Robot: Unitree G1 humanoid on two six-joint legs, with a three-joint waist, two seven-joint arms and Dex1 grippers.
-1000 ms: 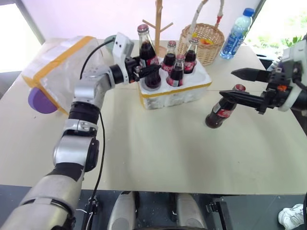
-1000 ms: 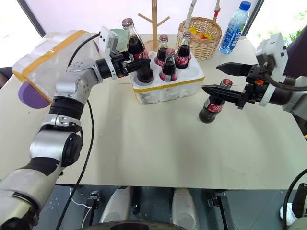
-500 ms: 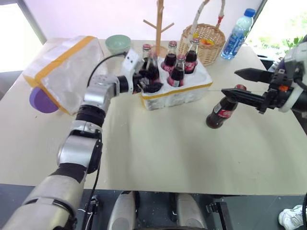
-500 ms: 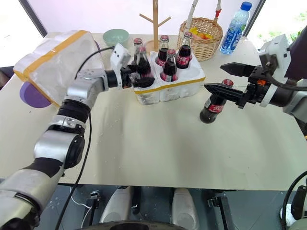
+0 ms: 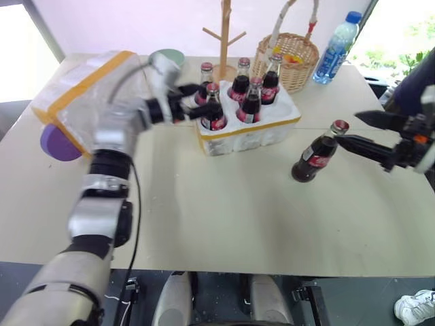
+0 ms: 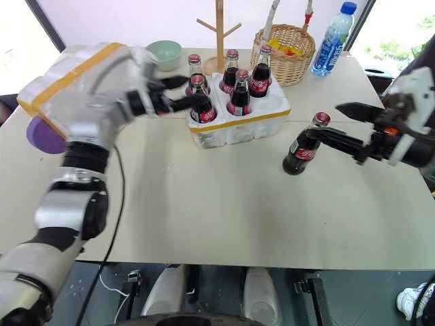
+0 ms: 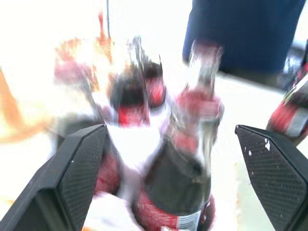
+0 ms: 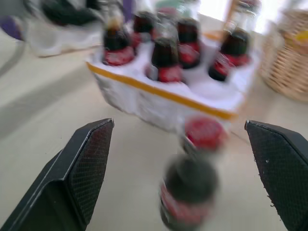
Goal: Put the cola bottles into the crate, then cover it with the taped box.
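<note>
— Where are the cola bottles (image 6: 238,92)?
— Five stand in the crate (image 6: 238,121); the sixth bottle (image 6: 304,145) stands right of it.
— Grippers?
— Left gripper (image 6: 182,94) spread beside the crate, probably touching nothing; right gripper (image 6: 340,123) spread near the sixth bottle.

- The left arm (image 6: 75,183) at the left of the frame is shiny silver with black rings (like joints).
- A thin black cable (image 6: 117,204) runs along it.
- The right gripper (image 6: 353,129) has long black pointed fingers.
- The fingers (image 7: 79,173) have bumpy, dotted pads.
</note>
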